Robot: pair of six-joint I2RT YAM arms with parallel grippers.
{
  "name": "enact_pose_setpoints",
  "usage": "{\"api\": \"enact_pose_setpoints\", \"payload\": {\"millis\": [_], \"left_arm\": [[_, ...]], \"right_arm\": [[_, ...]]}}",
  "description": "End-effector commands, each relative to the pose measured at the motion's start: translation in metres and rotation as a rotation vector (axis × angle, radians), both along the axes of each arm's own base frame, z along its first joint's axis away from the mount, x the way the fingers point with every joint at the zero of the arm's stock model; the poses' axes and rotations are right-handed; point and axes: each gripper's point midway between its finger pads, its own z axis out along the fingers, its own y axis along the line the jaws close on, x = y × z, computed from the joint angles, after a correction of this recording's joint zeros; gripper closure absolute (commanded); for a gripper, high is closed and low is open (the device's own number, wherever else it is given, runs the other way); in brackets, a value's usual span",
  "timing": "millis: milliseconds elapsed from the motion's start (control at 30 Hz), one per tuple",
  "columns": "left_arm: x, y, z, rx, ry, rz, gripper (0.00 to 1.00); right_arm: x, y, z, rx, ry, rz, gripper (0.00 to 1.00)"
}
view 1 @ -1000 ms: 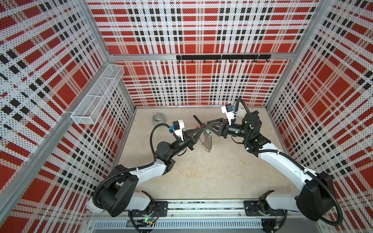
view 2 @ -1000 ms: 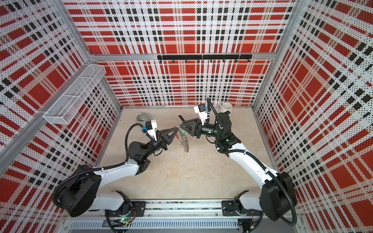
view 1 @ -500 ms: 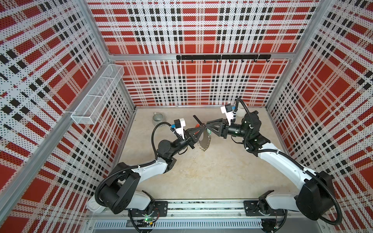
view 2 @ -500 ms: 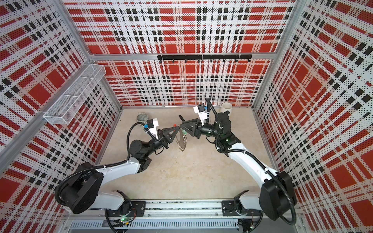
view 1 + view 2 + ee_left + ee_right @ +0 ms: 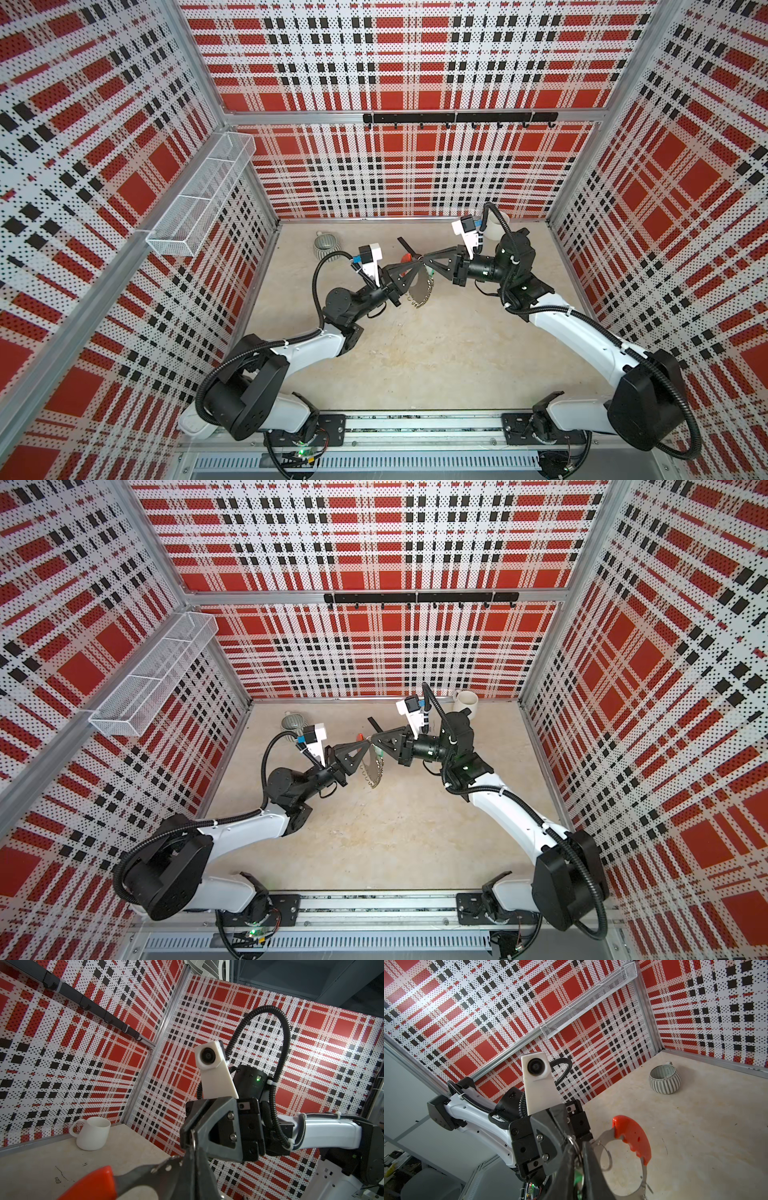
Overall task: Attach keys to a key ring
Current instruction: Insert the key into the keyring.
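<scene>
The key ring [image 5: 419,287] [image 5: 372,767] is a flat grey loop with a red arc [image 5: 633,1140] [image 5: 97,1180] and small silver rings along its edge. It hangs above the table's middle. My left gripper [image 5: 417,262] [image 5: 367,742] [image 5: 195,1157] is shut on its top edge. My right gripper [image 5: 424,261] [image 5: 373,740] [image 5: 579,1155] meets it tip to tip, shut on the keys [image 5: 578,1178] [image 5: 431,272], a green tag. The tag's tiny metal ring [image 5: 572,1141] pokes out at the fingertips, against the key ring's edge.
A white mug [image 5: 494,226] [image 5: 91,1134] stands at the back right. A grey ribbed cup [image 5: 326,245] [image 5: 664,1080] sits at the back left. A black strap [image 5: 405,246] lies behind the grippers. A wire basket [image 5: 199,195] and a hook rail [image 5: 457,118] hang on the walls.
My right gripper's jaws have closed onto the green tag. The left gripper has shifted slightly back and right, and the key ring's lower end has swung back and left.
</scene>
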Motion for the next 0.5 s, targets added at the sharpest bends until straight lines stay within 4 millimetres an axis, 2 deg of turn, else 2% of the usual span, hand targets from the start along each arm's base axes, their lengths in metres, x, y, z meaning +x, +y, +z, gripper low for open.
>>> {"api": "enact_pose_setpoints", "payload": {"millis": [0,33,300,367,467], "left_arm": [[-0.006,-0.001,0.02,-0.036,-0.061,-0.012,1.0],[-0.006,-0.001,0.019,-0.035,-0.06,-0.01,1.0],[-0.005,-0.003,0.012,-0.022,-0.05,-0.017,0.99],[-0.005,-0.001,0.01,-0.01,-0.058,-0.013,0.83],[0.0,0.008,0.0,0.046,-0.072,0.025,0.75]], "right_arm": [[-0.002,0.002,-0.001,0.004,-0.016,0.016,0.96],[-0.002,0.002,-0.001,0.003,-0.016,0.015,1.0],[-0.001,0.002,0.003,-0.034,-0.056,0.006,1.0],[0.001,0.0,0.002,-0.064,-0.069,-0.015,1.0],[0.012,-0.005,-0.005,-0.162,-0.109,-0.086,1.0]]}}
